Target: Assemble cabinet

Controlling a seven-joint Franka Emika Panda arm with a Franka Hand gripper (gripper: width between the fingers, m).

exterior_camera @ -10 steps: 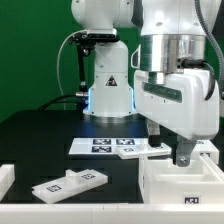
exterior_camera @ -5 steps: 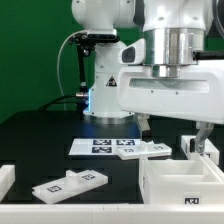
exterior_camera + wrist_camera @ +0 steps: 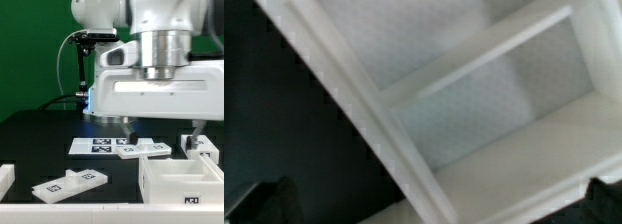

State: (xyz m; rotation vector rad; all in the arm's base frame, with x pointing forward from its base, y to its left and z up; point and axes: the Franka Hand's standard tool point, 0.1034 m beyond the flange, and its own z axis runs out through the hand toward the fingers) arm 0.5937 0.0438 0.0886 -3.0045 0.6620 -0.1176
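Note:
The cabinet's white open box (image 3: 180, 186) stands at the front on the exterior view's right, with a marker tag on its front wall. My gripper (image 3: 162, 128) hangs above it, open and empty, its dark fingertips (image 3: 128, 125) spread wide. In the wrist view the box interior (image 3: 473, 110) with an inner divider fills the picture, blurred, and the gripper (image 3: 434, 205) shows only as dark fingertips (image 3: 263, 200) at the two corners. A loose white panel (image 3: 68, 183) with tags lies at the front on the exterior view's left. Another tagged panel (image 3: 148, 150) lies behind the box.
The marker board (image 3: 100, 146) lies flat mid-table beside the rear panel. A white block (image 3: 203, 147) sits behind the box on the exterior view's right. A white piece (image 3: 5, 181) is at the left edge. The robot base (image 3: 108, 75) stands at the back.
The hand has turned about its wrist and now faces broadside. It has shifted slightly at the same height, and the fingers stand wide apart above the box.

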